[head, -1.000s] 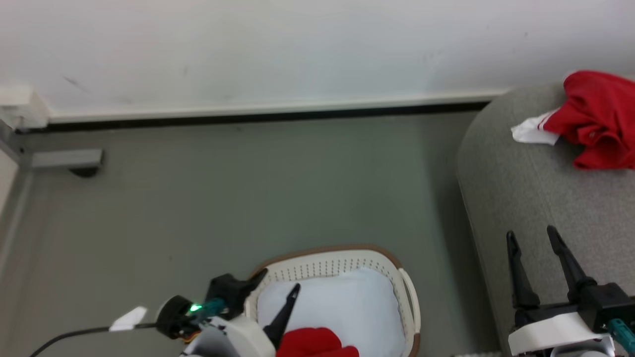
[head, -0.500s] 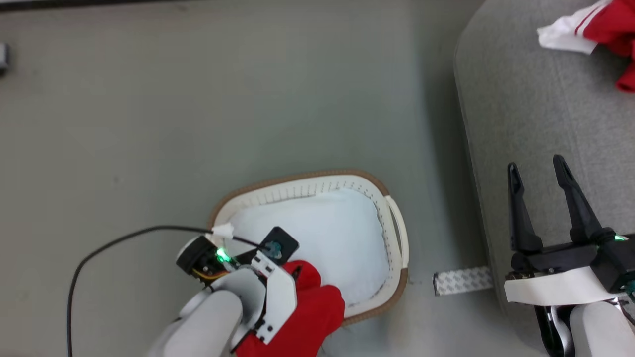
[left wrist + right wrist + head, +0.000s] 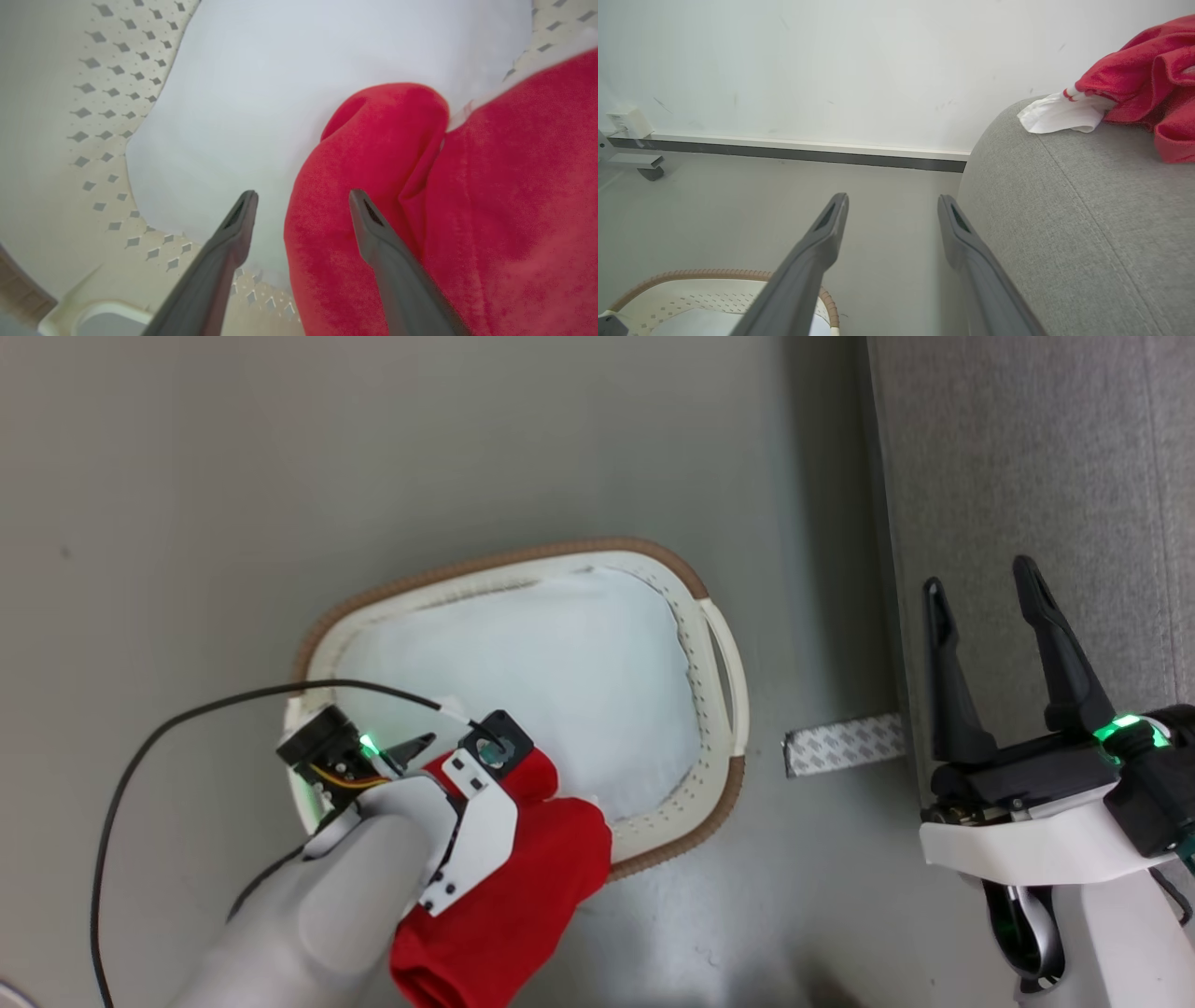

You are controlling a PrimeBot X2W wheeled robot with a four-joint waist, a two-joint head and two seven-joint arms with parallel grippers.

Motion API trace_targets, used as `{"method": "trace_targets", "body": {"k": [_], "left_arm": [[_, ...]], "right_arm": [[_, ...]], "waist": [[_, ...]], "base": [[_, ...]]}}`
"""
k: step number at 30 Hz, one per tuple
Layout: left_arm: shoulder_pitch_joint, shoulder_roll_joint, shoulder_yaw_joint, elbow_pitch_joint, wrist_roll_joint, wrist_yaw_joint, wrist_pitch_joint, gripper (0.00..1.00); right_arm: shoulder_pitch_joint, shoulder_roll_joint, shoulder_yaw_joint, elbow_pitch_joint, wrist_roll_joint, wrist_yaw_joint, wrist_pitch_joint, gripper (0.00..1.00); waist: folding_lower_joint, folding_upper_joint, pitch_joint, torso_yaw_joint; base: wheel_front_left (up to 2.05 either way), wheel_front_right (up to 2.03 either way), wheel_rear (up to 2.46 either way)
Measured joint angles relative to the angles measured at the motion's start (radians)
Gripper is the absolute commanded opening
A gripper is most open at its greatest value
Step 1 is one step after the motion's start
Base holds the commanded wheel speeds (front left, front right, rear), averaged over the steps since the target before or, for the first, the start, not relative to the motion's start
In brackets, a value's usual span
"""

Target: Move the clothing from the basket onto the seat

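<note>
The cream basket point(image 3: 719, 653) with its brown rim stands on the floor. One red clothing piece point(image 3: 523, 887) hangs over its near rim, partly under my left arm point(image 3: 373, 859). In the left wrist view my left gripper point(image 3: 301, 199) is open and points down into the basket point(image 3: 70, 116). A fold of the red piece point(image 3: 420, 210) lies between and beside its fingers; whether they touch it I cannot tell. My right gripper point(image 3: 978, 574) stands open and holds nothing at the edge of the grey seat point(image 3: 1027, 457). A second red piece point(image 3: 1148, 79) with a white cuff lies on the seat point(image 3: 1064, 210).
A plain white pad point(image 3: 541, 672) covers the basket's bottom. A patterned tape strip point(image 3: 840, 747) lies on the floor between basket and seat. A black cable point(image 3: 187, 719) loops from my left wrist. A wall, a baseboard and a metal foot point(image 3: 644, 165) show beyond.
The head camera has tilted down, so the wall and the red piece on the seat left its picture. My left gripper turned from pointing across the basket to pointing down over the red piece.
</note>
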Motion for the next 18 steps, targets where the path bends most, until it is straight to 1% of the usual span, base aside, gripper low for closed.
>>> {"method": "trace_targets", "body": {"k": [4, 10, 18], "left_arm": [[-0.033, 0.007, -0.018, 0.029, 0.022, 0.0, 0.014, 1.0], [-0.066, 0.03, -0.021, 0.067, 0.023, 0.001, 0.021, 1.0], [-0.096, 0.058, -0.024, 0.089, 0.02, -0.002, 0.04, 1.0]], "right_arm": [[-0.01, 0.0, 0.026, -0.006, 0.015, 0.0, 0.0, 1.0], [-0.024, 0.0, 0.044, -0.023, 0.036, 0.0, 0.0, 1.0], [-0.03, 0.0, 0.059, -0.038, 0.058, 0.0, 0.0, 1.0]], "waist": [[-0.0001, 0.0, 0.047, -0.025], [-0.0001, 0.0, 0.094, -0.059], [-0.0002, 0.0, 0.147, -0.087]], "base": [[0.0, 0.0, 0.0], [0.0, 0.0, 0.0], [0.0, 0.0, 0.0]]}}
